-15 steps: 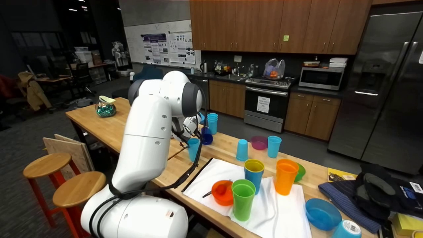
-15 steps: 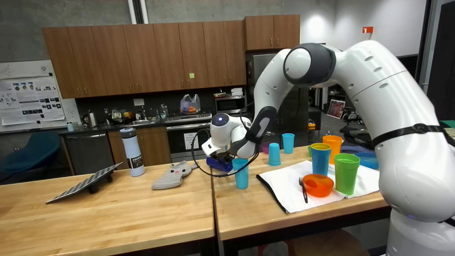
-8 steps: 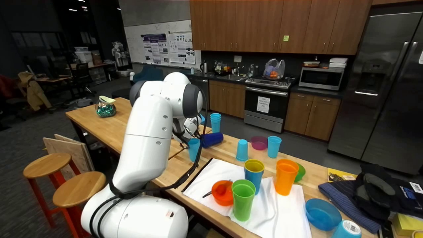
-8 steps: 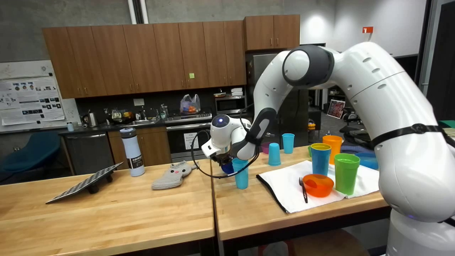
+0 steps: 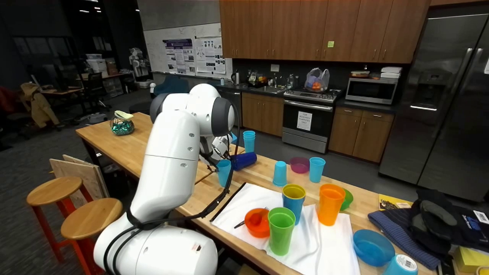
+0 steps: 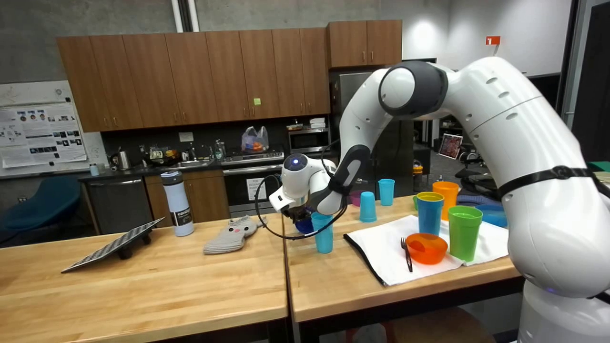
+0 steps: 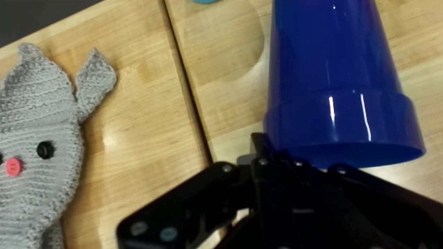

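A dark blue cup [image 7: 332, 62] lies on its side on the wooden table, mouth toward my gripper [image 7: 271, 147] in the wrist view. The jaws have come together at the left edge of its rim, one finger outside the wall and the other at the mouth; the dark fingertips blur there. In an exterior view the cup [image 5: 245, 160] points its base to the right, while its near end is behind cables. Mostly hidden by the wrist, it shows only as a blue patch [image 6: 303, 226] in an exterior view. Close in front stands a light blue cup [image 6: 324, 238].
A grey knitted cat [image 7: 38, 103] lies left of the table seam. A stack of light blue cups [image 5: 249, 142] stands behind the dark blue one. An upturned light blue cup [image 5: 280, 173] and a white cloth [image 6: 381, 243] with bowl and cups are to the right.
The jaws have closed. The dark blue cup has swung round, so its base now points right in an exterior view. The light blue stack shifted slightly right; the arm barely moved.
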You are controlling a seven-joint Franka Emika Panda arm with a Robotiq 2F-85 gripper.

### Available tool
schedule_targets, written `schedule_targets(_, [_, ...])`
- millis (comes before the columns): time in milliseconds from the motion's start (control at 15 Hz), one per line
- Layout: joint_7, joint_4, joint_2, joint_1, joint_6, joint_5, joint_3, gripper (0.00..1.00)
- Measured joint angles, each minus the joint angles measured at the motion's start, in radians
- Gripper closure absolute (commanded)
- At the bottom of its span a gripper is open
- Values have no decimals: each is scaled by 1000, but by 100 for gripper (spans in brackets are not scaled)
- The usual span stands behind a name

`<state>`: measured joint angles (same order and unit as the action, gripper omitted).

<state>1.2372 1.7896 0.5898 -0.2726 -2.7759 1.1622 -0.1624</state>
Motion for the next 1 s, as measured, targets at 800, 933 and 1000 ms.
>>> schedule_targets(800, [297, 95, -122, 212, 59, -589, -326, 99])
schedule_targets(933, [328, 96, -177, 196, 130, -698, -319, 99])
schedule_targets(1000, [327, 96, -209, 179, 167, -729, -307, 99])
